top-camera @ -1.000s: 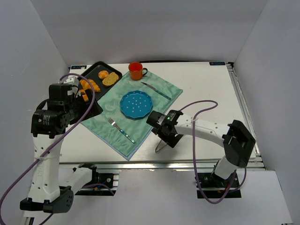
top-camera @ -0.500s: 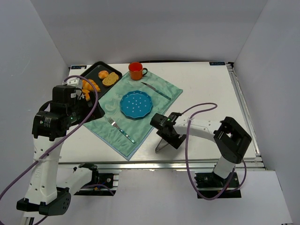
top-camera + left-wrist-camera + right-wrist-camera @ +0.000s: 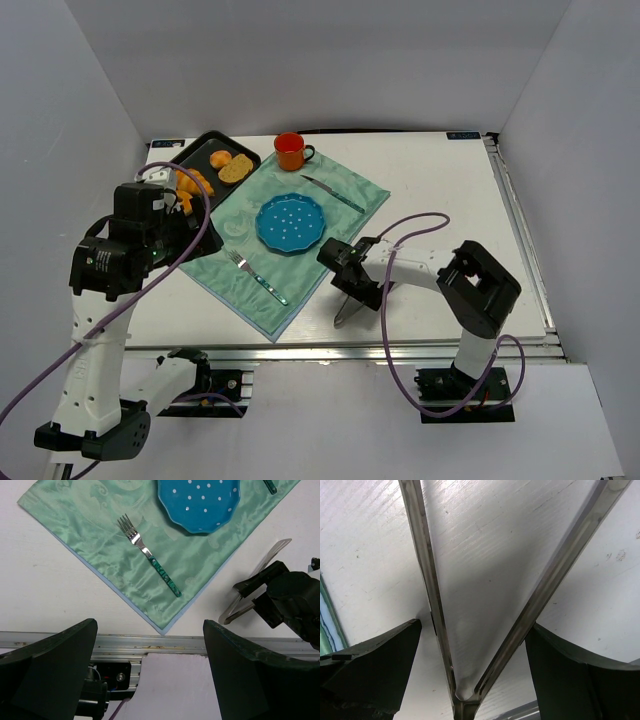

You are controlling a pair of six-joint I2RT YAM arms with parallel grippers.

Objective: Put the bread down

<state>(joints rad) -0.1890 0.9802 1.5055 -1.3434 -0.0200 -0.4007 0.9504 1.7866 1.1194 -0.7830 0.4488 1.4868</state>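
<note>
The bread, a golden-brown croissant, lies on the black tray at the back left, partly hidden by my left arm. The blue dotted plate on the green cloth holds nothing. My left gripper hovers open and empty high above the left side of the cloth. Low over the table just right of the cloth's near corner, my right gripper has metal tongs between its wide-set fingers. Each finger bears on one spread arm of the tongs.
Also on the tray are a round donut and a toast slice. An orange mug stands on the back corner of the cloth. A knife and a fork lie on it. White walls enclose three sides.
My left arm has barely moved. The right arm's elbow has swung inward to the left, and the tongs have shifted slightly with the gripper.
</note>
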